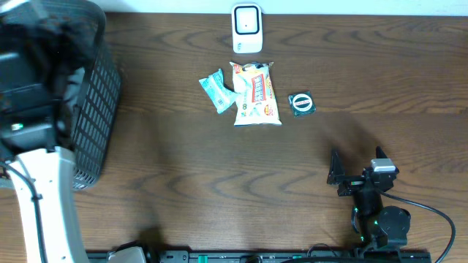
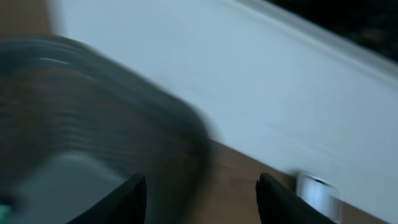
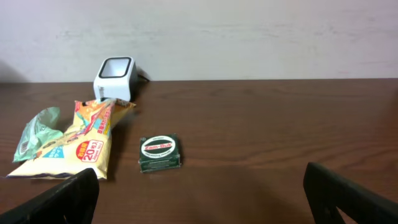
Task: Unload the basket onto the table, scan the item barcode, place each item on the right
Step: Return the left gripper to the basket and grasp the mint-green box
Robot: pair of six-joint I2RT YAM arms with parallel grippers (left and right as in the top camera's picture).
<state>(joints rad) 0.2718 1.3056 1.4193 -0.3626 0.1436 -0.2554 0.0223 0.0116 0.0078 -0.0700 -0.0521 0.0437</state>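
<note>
Black basket [image 1: 99,109] sits near the left gripper [image 2: 200,199], jaws apart and empty; the right gripper [image 3: 205,199] gapes wide, empty, facing the snack packet [image 3: 81,146] and scanner [image 3: 115,76]

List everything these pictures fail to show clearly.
- Inside of the black mesh basket: in the overhead view the left arm covers it; the left wrist view is smeared by motion blur.
- Barcodes on the orange-and-white snack bag, pale green wrapper and dark green square tin: too small overhead; the right wrist view shows none facing the camera.
</note>
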